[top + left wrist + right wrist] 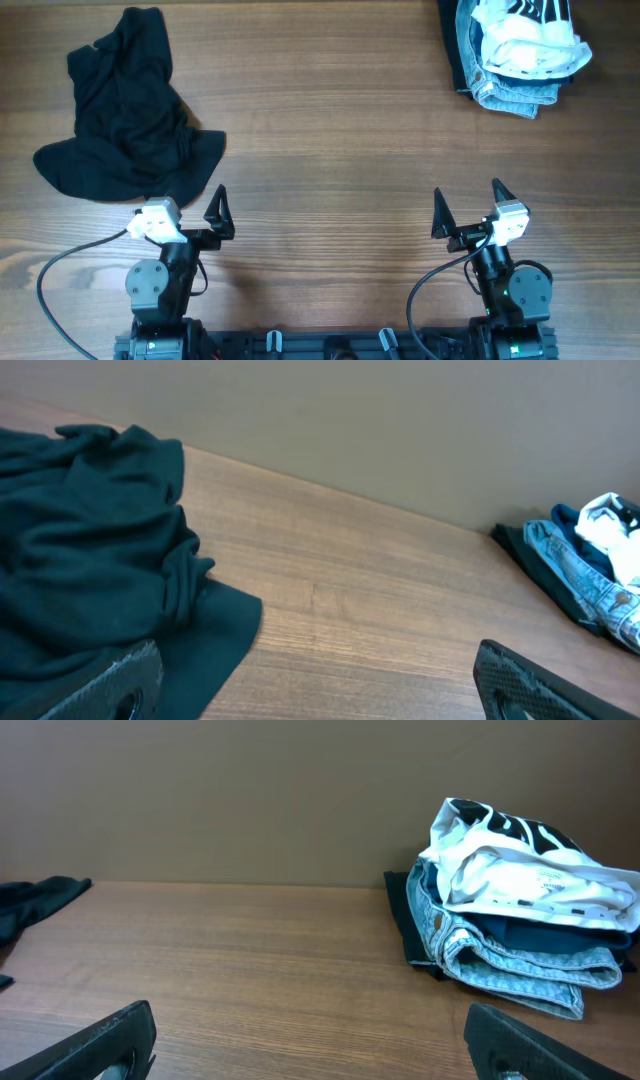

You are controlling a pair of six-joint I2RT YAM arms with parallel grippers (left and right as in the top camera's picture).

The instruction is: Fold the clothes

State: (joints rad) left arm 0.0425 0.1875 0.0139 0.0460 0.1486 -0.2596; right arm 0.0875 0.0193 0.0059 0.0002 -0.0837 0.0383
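Wide open on left gripper (190, 208): fingers (125, 678) spread far apart, nothing held betw. them. Outer finger over hem of crumpled black garment (125, 110); contact unclear. Same on right gripper (468, 200): fingers (110, 1040) well apart, empty, over bare wood, touching nothing. Both parked at near edge of wooden table (330, 120), well apart from each other. Garment bunched at far left, upper part rumpled into ridges, lower hem fanned flat toward left gripper, close to table's left edge. At far-right corner, folded stack (515, 50): black cloth at bottom, jeans on it, dark layer above, white printed top (520, 870) uppermost, partly cut off by frame top in overhead view. Wide bare wood across centre, betw. garment and stack, and ahead of both grippers. Plain wall (250, 800) beyond far edge in wrist views.
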